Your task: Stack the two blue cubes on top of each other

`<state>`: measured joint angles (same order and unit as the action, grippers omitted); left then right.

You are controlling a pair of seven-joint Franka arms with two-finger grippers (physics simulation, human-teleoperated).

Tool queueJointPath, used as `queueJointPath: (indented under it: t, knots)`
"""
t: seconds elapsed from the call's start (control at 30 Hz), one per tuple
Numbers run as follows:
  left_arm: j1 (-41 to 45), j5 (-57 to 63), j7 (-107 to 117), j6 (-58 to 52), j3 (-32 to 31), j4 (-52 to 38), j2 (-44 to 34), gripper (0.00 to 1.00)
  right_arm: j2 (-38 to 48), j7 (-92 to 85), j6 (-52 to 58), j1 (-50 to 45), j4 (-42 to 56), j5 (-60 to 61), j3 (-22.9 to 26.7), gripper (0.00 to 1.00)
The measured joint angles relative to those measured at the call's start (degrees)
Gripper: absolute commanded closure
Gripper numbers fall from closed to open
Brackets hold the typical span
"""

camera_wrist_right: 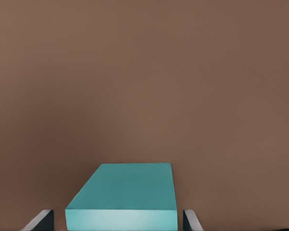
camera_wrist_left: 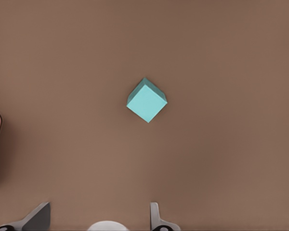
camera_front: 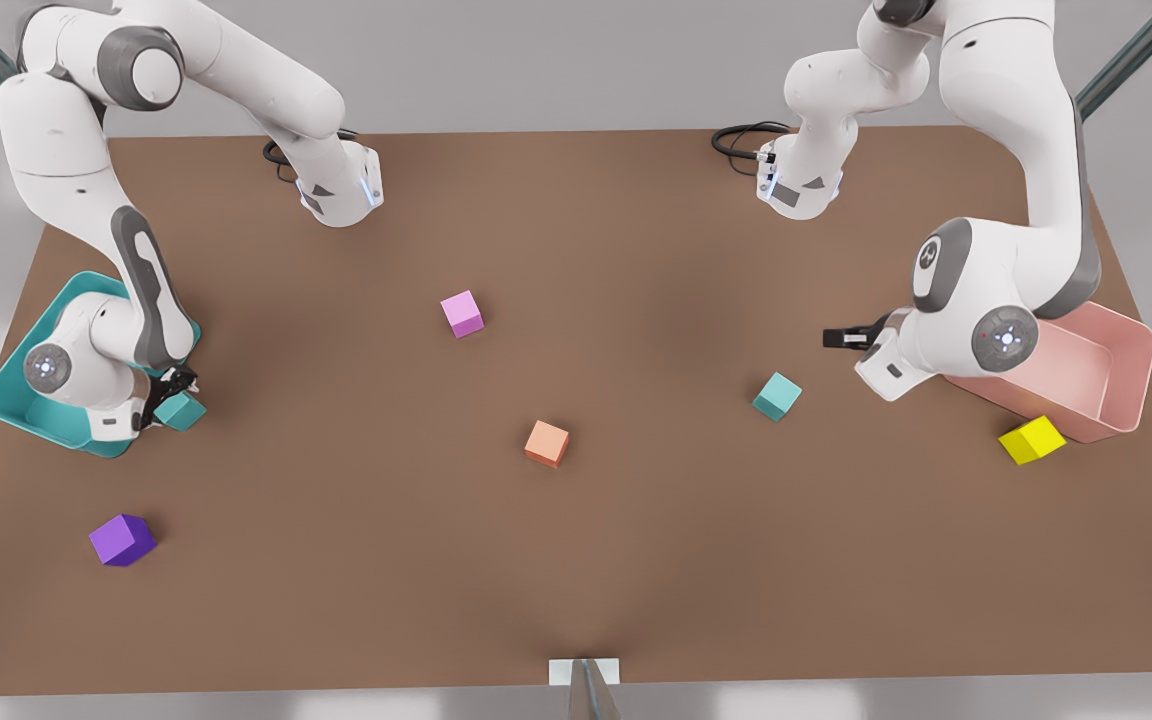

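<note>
— Where was one teal cube (camera_front: pixel 181 410)?
— In the right gripper (camera_front: pixel 168 398), fingers on either side of it, just beside the teal bin (camera_front: pixel 11 405) (front view's left).
— Other teal cube (camera_front: pixel 777 396)?
— Lying on table (camera_front: pixel 636 560), apart from left gripper (camera_front: pixel 841 338), whose fingers were spread, nothing btwn them.

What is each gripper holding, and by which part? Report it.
Right gripper straddles one blue cube's opposite sides; a firm hold cannot be told. Left gripper, open, holds nothing, near the other blue cube.
</note>
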<state>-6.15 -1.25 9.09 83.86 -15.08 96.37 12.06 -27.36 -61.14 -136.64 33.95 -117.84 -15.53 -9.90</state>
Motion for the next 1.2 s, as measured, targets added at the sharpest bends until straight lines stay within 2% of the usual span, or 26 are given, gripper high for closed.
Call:
queueJointPath:
  t: [0.27, 0.3, 0.37, 0.4, 0.5, 0.63, 0.73, 0.8, 0.87, 1.03, 1.1, 1.2]
  knots:
    - [-2.40, 0.00, 0.03, -0.10, 0.27, -1.38, 0.50, 0.00, -2.11, 1.25, -0.13, -0.06, 1.22, -1.57, 0.06, 0.01]
    - [-2.09, -0.04, 0.18, 0.10, 0.66, -0.93, 0.66, 0.00, -2.17, 1.40, -0.14, -0.08, 1.29, -1.66, 0.06, 0.08]
    - [-0.13, -0.31, 1.77, 2.49, 2.13, 5.17, 0.48, 0.00, -2.27, 1.64, -0.13, -0.11, 1.45, -1.74, 0.06, 0.32]
    - [1.29, -0.78, 3.09, 4.76, 3.35, 9.69, 0.09, 0.00, -2.32, 1.72, -0.10, -0.14, 1.54, -1.72, 0.06, 0.36]
    - [3.05, -3.27, 6.97, 12.19, 7.37, 18.68, -0.68, 0.00, -2.78, 1.98, -0.03, -0.78, 2.38, -1.70, 0.06, 0.36]
    - [5.45, -7.99, 12.52, 23.77, 8.26, 25.31, -0.74, 0.00, -3.06, 2.54, 0.29, -1.40, 4.44, -0.99, -0.95, 0.38]
    - [7.00, -11.67, 16.00, 30.69, 8.29, 26.36, -0.68, 0.00, -2.22, 3.58, 3.98, -2.91, 9.32, 2.41, -8.12, 0.38]
    - [7.60, -13.04, 18.00, 34.17, 8.27, 26.54, -0.38, 0.00, -2.36, 5.84, 8.35, -10.33, 15.65, 4.82, -12.52, 0.38]
    - [7.68, -13.87, 19.91, 36.69, 8.28, 26.59, 0.27, 0.00, -4.25, 10.17, 11.68, -23.36, 21.73, 7.67, -13.66, 0.38]
    - [7.69, -14.69, 26.31, 40.40, 8.25, 26.61, 2.27, 0.00, -18.03, 26.77, 16.62, -49.57, 44.05, 10.26, -14.00, 0.37]
    - [8.33, -14.80, 28.65, 41.78, 8.24, 26.61, 3.68, 0.00, -22.43, 34.21, 17.67, -56.33, 51.03, 10.61, -13.82, 0.37]
    - [8.71, -14.91, 31.75, 43.22, 8.24, 26.65, 5.13, 0.00, -25.18, 45.07, 18.35, -63.78, 55.20, 10.76, -13.17, 0.37]
